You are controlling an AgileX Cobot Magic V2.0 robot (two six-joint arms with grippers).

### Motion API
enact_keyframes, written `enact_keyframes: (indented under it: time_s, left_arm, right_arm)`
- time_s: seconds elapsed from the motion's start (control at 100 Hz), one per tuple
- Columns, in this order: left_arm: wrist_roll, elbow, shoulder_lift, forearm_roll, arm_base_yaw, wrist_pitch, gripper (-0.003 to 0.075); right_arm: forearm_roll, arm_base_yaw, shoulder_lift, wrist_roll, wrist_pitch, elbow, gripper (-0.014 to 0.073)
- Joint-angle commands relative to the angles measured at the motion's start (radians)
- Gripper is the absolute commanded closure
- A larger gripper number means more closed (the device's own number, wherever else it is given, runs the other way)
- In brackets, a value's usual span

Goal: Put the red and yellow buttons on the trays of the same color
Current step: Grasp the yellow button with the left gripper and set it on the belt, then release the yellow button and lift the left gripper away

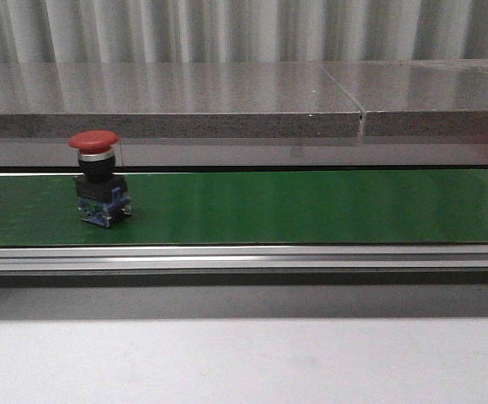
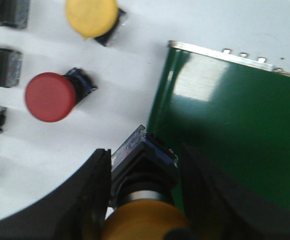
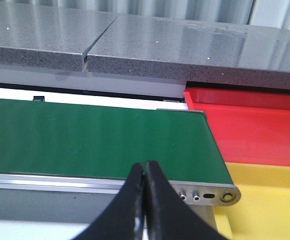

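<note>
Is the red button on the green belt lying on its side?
No, the red button stands upright on the green belt, with its red cap on top.

Front view dim, sharp; streaky glare on stone ledge (image 1: 227,93). Left wrist view blurred — glare patch on green belt (image 2: 200,85).

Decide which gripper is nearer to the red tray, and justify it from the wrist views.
Right. The right gripper, shut and empty, hangs by the conveyor's end with the red tray just past it. The left gripper holds a yellow button at the belt's other end; no tray shows there.
</note>
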Motion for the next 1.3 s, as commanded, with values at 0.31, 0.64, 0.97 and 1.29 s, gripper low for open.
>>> enact_keyframes:
  time_s: [0.31,0.64,0.97,1.29]
  left_arm:
    - [0.012,-0.037,-0.006,-0.035,-0.064,0.002,0.0524]
    - [0.034,-0.037,0.015,-0.054,-0.071,-0.013,0.0310]
    - [0.063,-0.037,-0.047,-0.072,-0.105,-0.132,0.0238]
    - [0.088,-0.008,-0.187,-0.074,-0.223,-0.241,0.0288]
  right_arm:
    - [0.000,0.000,-0.005,-0.008,-0.075,-0.007,0.0659]
    - [0.000,0.000,-0.005,-0.008,-0.075,-0.007,0.0659]
    - [0.000,0.000,-0.005,-0.008,-0.075,-0.007,0.0659]
    - [0.000,0.000,-0.005,-0.008,-0.075,-0.007,0.0659]
